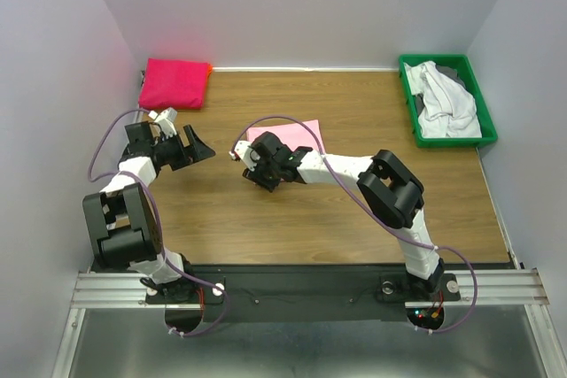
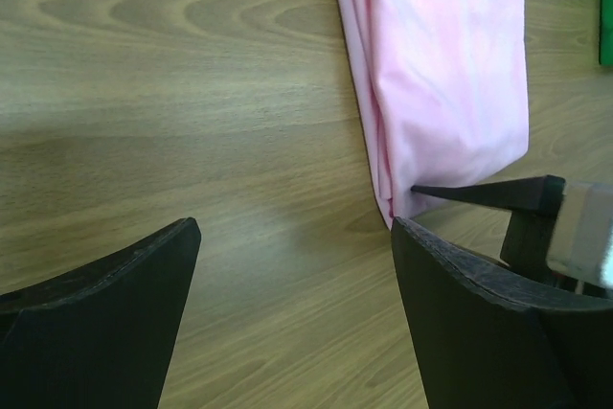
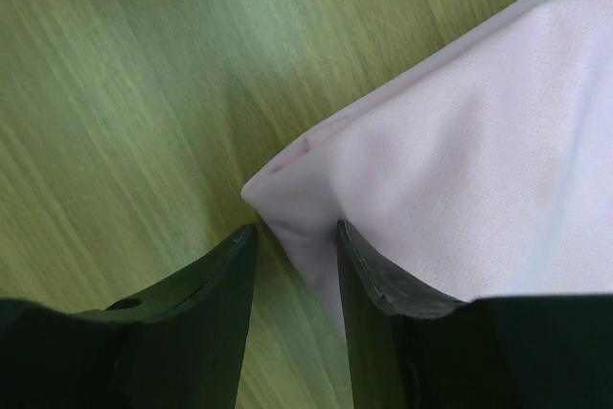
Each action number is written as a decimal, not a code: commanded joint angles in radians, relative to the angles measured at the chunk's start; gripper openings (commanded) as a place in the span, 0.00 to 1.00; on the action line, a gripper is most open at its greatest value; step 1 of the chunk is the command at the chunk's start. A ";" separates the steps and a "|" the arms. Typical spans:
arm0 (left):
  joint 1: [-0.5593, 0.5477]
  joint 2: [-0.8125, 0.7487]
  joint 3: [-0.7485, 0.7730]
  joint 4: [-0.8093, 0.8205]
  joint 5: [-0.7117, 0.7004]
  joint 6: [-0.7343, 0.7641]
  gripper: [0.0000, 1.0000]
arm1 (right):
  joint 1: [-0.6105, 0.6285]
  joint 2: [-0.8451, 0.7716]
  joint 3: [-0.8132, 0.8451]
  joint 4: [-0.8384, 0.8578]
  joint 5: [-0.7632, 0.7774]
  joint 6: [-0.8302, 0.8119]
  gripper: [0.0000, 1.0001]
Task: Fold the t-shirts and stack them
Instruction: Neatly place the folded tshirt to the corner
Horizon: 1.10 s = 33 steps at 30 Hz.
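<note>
A folded light pink t-shirt (image 1: 301, 133) (image 2: 450, 74) (image 3: 460, 179) lies flat mid-table. My right gripper (image 1: 257, 174) (image 3: 297, 229) sits at its near left corner, jaws a little apart, with the cloth corner loosely between them; it touches the right finger, and wood shows beside the left one. My left gripper (image 1: 199, 150) (image 2: 295, 227) hangs wide open over bare wood just left of that shirt, holding nothing. A folded hot pink t-shirt (image 1: 174, 83) with an orange edge lies at the back left corner. Crumpled white and grey t-shirts (image 1: 447, 104) fill a bin.
The green bin (image 1: 409, 99) stands at the back right against the wall. White walls close in the wooden table (image 1: 266, 219) on three sides. The right arm's elbow (image 1: 390, 188) reaches across the table's middle right.
</note>
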 commanded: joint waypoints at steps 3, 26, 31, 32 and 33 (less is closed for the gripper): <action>-0.002 0.036 -0.003 0.074 0.020 -0.037 0.92 | 0.009 -0.060 0.031 -0.008 -0.093 0.040 0.50; -0.034 0.139 -0.086 0.171 0.035 -0.187 0.92 | 0.004 0.058 0.057 -0.005 -0.021 0.002 0.01; -0.075 0.125 -0.150 0.367 0.066 -0.342 0.95 | -0.022 -0.002 0.099 -0.006 -0.070 0.048 0.00; -0.089 0.128 -0.152 0.397 0.064 -0.370 0.96 | -0.023 -0.007 0.102 -0.006 -0.073 0.051 0.01; -0.118 0.133 -0.152 0.440 0.054 -0.410 0.97 | -0.028 -0.011 0.105 -0.006 -0.078 0.057 0.01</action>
